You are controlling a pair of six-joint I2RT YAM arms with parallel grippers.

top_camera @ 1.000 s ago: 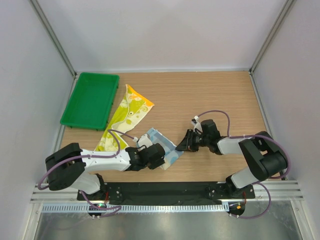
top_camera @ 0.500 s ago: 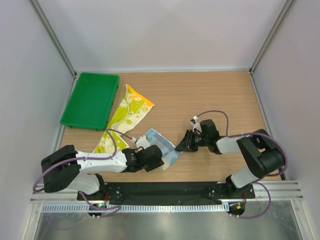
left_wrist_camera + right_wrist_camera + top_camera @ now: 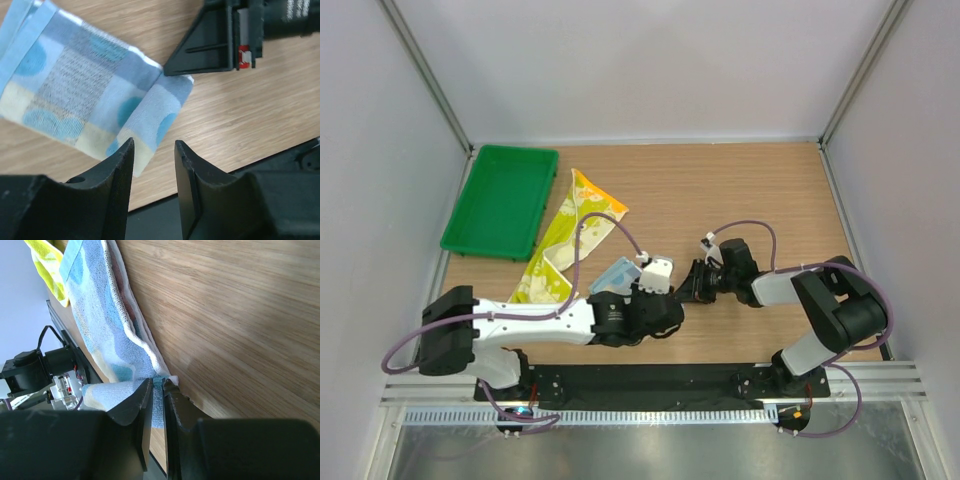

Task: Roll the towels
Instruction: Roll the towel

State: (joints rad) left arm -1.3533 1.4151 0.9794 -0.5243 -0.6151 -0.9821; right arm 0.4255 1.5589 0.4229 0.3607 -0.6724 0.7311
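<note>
1. Left wrist view: the left gripper (image 3: 154, 144), jaws apart, hangs over the folded edge of the blue towel (image 3: 85, 95).
2. Both wrist views show the right gripper (image 3: 158, 382) pinching that towel's corner.
3. Overhead, the yellow-green towel (image 3: 570, 225) lies at eleven o'clock from it on the desk (image 3: 750, 190).

The wooden bench (image 3: 760, 180) lay open across its far middle and right side, bare wood reaching the pale back wall (image 3: 640, 70). On the left, the shallow green plastic tray (image 3: 500, 200) and the long yellow-green spotted towel (image 3: 570, 235) beside it blocked the way. At the near centre the left end effector (image 3: 154, 145), jaws apart over the folded light blue patterned towel (image 3: 85, 100), sat close to the right end effector (image 3: 157, 383), which pinched that towel's corner. Little room showed between them.
</note>
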